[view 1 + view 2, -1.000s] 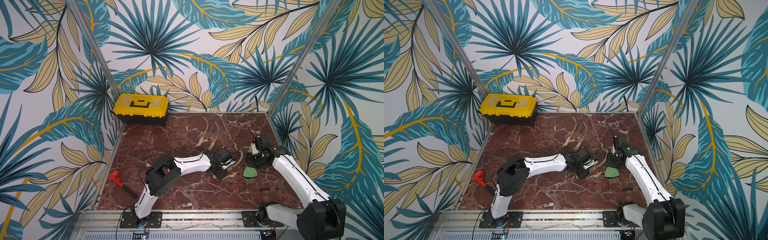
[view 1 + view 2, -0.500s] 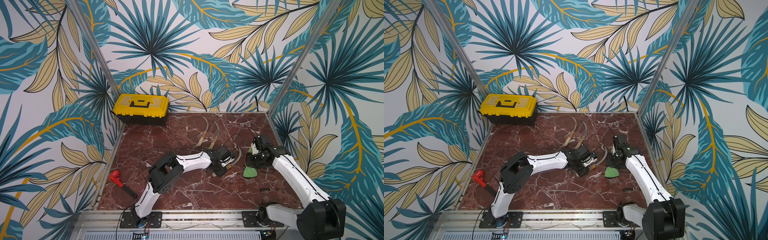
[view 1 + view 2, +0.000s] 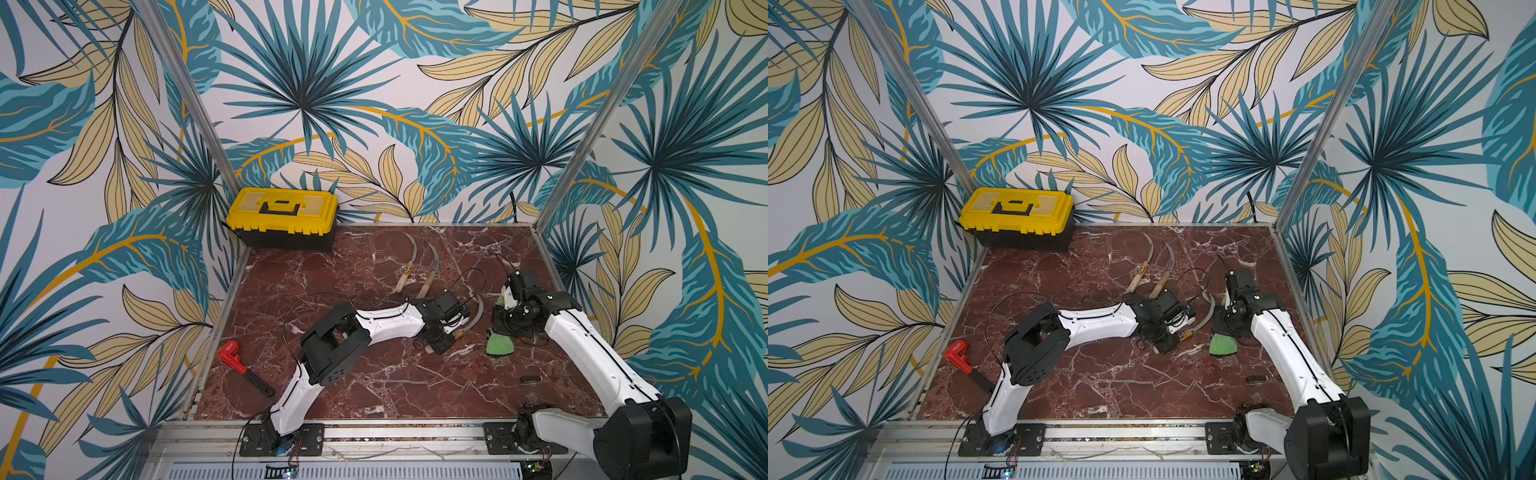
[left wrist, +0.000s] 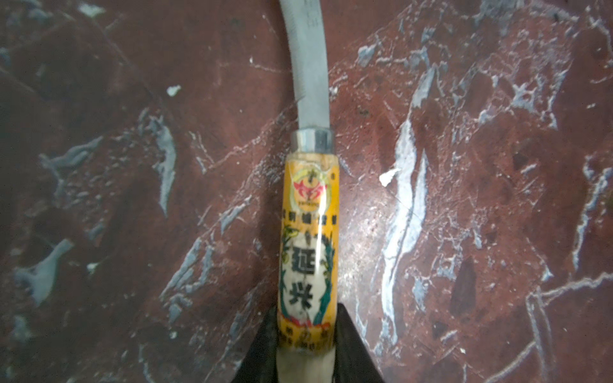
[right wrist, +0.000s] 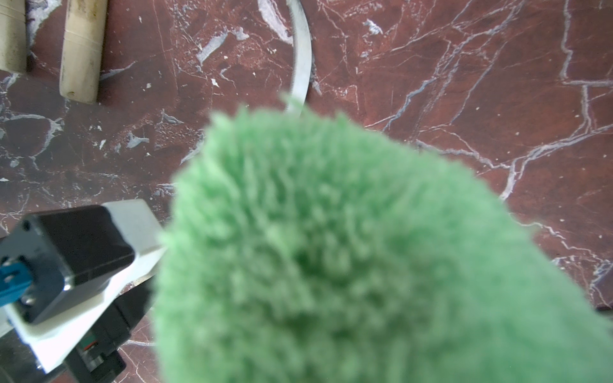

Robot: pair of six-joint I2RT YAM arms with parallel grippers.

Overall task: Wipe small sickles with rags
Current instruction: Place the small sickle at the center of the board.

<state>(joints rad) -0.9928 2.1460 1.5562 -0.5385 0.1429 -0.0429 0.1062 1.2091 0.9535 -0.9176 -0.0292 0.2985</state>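
Closest to the front edge of the red marble table [image 3: 374,386], a small dark stick [image 3: 530,379] lies on the right and a red wrench [image 3: 239,360] on the left. Farther in, the left pincer [image 3: 444,341] grips a sickle [image 4: 308,238] by its pale handle. In the left wrist view its black fingers [image 4: 351,348] press against both sides of the handle, just behind the orange label. The grey blade curves away ahead, over the marble.

Just to the right of that blade, the right pincer [image 3: 503,326] is closed on the green rag [image 3: 498,345], whose fuzzy end hangs low over the table. Rag and blade are near each other but apart in both top views.

Beyond them, two other sickles [image 3: 405,274] lie side by side, blades toward the back wall. A yellow toolbox [image 3: 282,216] stands in the far left corner.
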